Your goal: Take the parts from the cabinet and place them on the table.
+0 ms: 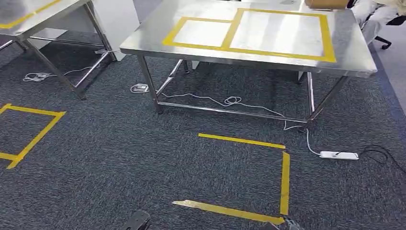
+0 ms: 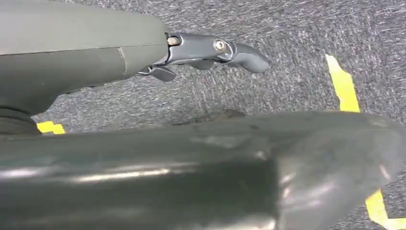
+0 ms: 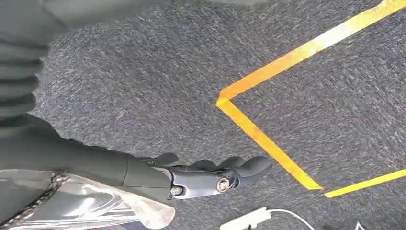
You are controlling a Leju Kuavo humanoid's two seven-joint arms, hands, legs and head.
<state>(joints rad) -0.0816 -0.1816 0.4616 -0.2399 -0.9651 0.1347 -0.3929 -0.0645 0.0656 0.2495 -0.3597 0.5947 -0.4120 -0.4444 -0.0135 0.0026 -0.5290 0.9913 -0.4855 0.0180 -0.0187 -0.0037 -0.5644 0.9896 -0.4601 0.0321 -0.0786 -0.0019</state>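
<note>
The left hand (image 2: 206,52) hangs above the dark grey carpet (image 1: 119,158), its fingers (image 2: 239,53) stretched out straight and holding nothing. The right hand (image 3: 206,175) hangs above the same carpet, fingers (image 3: 249,166) extended side by side with nothing between them. Next to the right hand, yellow tape (image 3: 268,139) forms a corner on the floor, and the end of a white power strip (image 3: 244,219) lies near the fingertips.

In the head view, the steel table (image 1: 344,62) stands ahead of the robot, its top marked with 2 adjoining yellow tape rectangles (image 1: 234,31). A brown box (image 1: 325,4) sits at the table's far edge. White cables (image 1: 230,100) trail beneath the table, 1 of them to the strip lying by the right leg. More tape outlines (image 1: 285,182) mark the carpet in front of the table. A second steel table (image 1: 43,14) stands to the left, with a white cabinet (image 1: 119,19) just beyond it. The parts cannot be made out in any view.
</note>
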